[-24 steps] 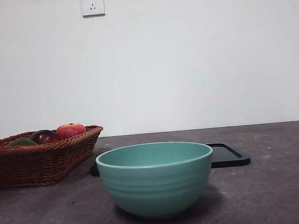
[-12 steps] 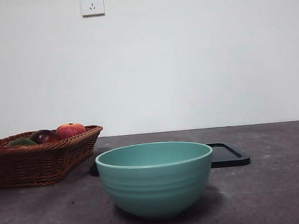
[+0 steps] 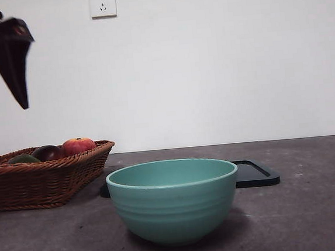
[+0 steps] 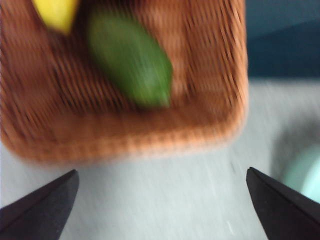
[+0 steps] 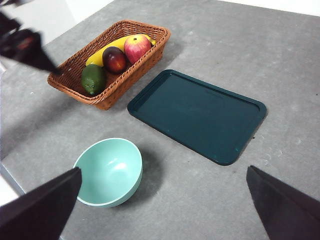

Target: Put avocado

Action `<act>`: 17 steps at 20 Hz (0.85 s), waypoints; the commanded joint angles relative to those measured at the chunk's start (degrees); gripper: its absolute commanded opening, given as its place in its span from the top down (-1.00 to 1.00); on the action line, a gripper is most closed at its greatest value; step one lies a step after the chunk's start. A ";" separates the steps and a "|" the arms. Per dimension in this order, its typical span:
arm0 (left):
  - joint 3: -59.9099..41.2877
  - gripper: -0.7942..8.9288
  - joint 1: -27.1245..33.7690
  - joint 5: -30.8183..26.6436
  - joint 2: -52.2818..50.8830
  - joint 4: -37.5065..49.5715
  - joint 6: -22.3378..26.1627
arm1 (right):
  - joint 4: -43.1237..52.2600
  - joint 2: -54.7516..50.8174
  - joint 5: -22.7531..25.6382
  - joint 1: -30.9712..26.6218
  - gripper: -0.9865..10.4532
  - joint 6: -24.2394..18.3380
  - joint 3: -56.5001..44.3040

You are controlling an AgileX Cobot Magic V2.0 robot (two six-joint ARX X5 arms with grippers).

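The avocado (image 4: 131, 57) is a dull dark-green oval lying in the near corner of a brown wicker basket (image 4: 200, 120). From the front only its top shows over the basket rim, so the avocado (image 3: 23, 158) looks small there. My left gripper (image 4: 160, 210) hangs open above the table just outside the basket's edge, and it shows as a dark shape (image 3: 9, 57) high at the left. My right gripper (image 5: 160, 210) is open and empty, held high over the table, looking down on the avocado (image 5: 93, 78) and the basket (image 5: 150, 55).
A dark maroon fruit (image 5: 114, 59), a red-orange fruit (image 5: 136, 47) and a yellow banana (image 5: 102, 52) share the basket. A teal bowl (image 3: 174, 201) stands at the front of the table. A dark flat tray (image 5: 197, 112) lies behind it.
The left arm has come into the front view at the top left, above the basket; before, no arm showed there. The fruit, bowl and tray have not moved.
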 commanded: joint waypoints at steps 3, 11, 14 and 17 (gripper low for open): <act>7.37 -0.50 -0.11 -2.23 10.14 0.61 -0.09 | 0.59 0.31 -0.15 0.28 -0.16 -0.42 1.09; 9.16 -0.50 -0.11 -2.23 21.70 7.37 -1.79 | 0.59 0.31 -0.15 0.28 -0.16 -0.42 1.09; 9.16 -0.50 -0.11 -2.25 23.58 10.60 -2.84 | 0.59 0.33 -0.13 0.28 -0.16 -0.42 1.09; 9.16 -0.41 -0.11 -2.25 24.61 11.10 -3.15 | 0.59 0.31 -0.13 0.28 -0.16 -0.42 1.09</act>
